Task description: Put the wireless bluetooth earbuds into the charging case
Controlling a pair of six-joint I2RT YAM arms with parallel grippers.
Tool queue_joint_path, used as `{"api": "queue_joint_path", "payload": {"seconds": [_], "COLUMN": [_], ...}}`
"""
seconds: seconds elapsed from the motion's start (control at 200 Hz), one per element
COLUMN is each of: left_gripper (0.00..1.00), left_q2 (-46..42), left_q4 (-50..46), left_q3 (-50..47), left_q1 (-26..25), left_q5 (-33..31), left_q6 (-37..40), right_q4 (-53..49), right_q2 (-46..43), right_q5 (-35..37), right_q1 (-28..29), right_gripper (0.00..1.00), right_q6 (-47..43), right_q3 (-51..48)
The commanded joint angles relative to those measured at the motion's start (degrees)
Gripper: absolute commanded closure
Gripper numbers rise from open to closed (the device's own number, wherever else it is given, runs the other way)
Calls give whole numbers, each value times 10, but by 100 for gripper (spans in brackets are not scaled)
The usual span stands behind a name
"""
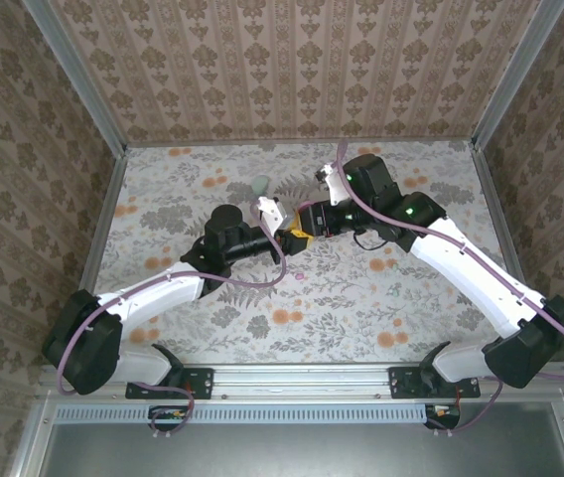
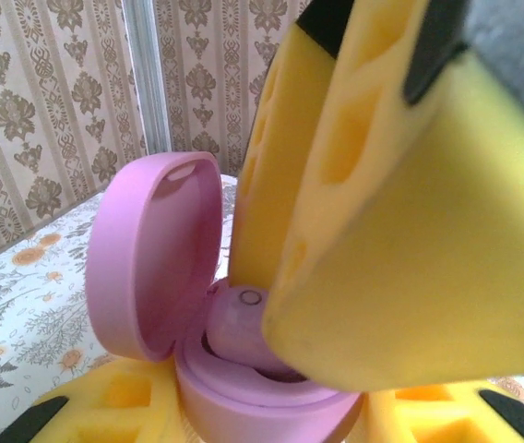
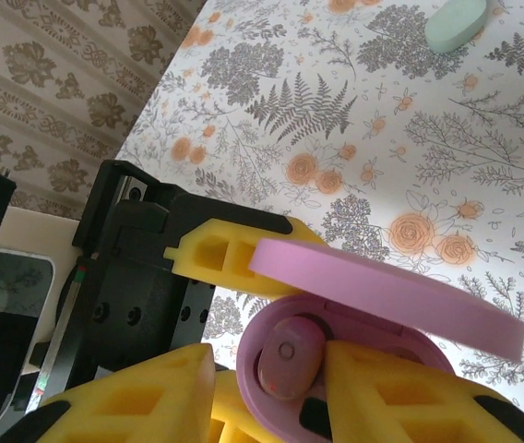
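Mid-insert above tabletop [image 1: 416, 298] centre. Clamping open pink case [image 2: 151, 277] in left gripper [image 2: 271, 420], holding right gripper open around 1 earbud [image 3: 285, 355], partly down into its well. Already released. Can't tell about 2nd earbud.

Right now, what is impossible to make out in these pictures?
1. Right wrist view: the lid hides part of the pink case.
2. Same view: the top edge cuts off the mint-green case.
3. Left wrist view: a yellow finger covers part of the earbud.
4. Top external view: the earbud is too small to find.
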Motion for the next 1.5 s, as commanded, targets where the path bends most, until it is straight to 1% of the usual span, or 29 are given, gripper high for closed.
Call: {"api": "queue_joint_path", "payload": {"seconds": [0.0,0.3,0.46,0.59,0.78,0.855,0.925,0.99,1.065,1.13,1.24,1.285,1.375,1.495], "left_gripper": [70,70,70,70,70,70,70,70,69,69,70,69,70,69], "left_q2": [-4,-8,-17,-26,-57,-77,-98,-119,-141,-159,-184,-193,-209,-221], "left_q4": [30,33,34,34,32,21,6,-8,-24,-36,-55,-62,-69,-76], "left_q3": [17,14,8,3,-11,-18,-21,-24,-26,-28,-26,-25,-26,-27], "left_q1": [-3,-3,-3,-3,-3,-3,-3,-3,-3,-3,-3,-3,-3,-3], "left_q5": [-4,-10,-23,-33,-60,-74,-86,-94,-103,-110,-121,-125,-132,-138], "left_q6": [9,9,12,15,22,30,35,41,45,50,57,61,64,66], "right_q4": [-16,-17,21,47,30,14,-3,-7,-7,3,4,10,9,16], "right_q2": [-24,-46,-89,-128,-161,-158,-143,-123,-90,-54,26,58,115,181], "right_q5": [0,12,13,35,103,109,101,79,55,17,-22,-34,-27,-22], "right_q1": [2,-6,-11,-23,-78,-109,-132,-142,-143,-142,-139,-132,-108,-78], "right_gripper": [62,62,61,62,61,61,61,61,61,61,61,62,61,61], "right_q6": [18,42,44,48,64,73,80,78,75,75,82,83,83,108], "right_q3": [17,15,-5,-30,-73,-97,-117,-136,-151,-160,-155,-151,-133,-117]}}
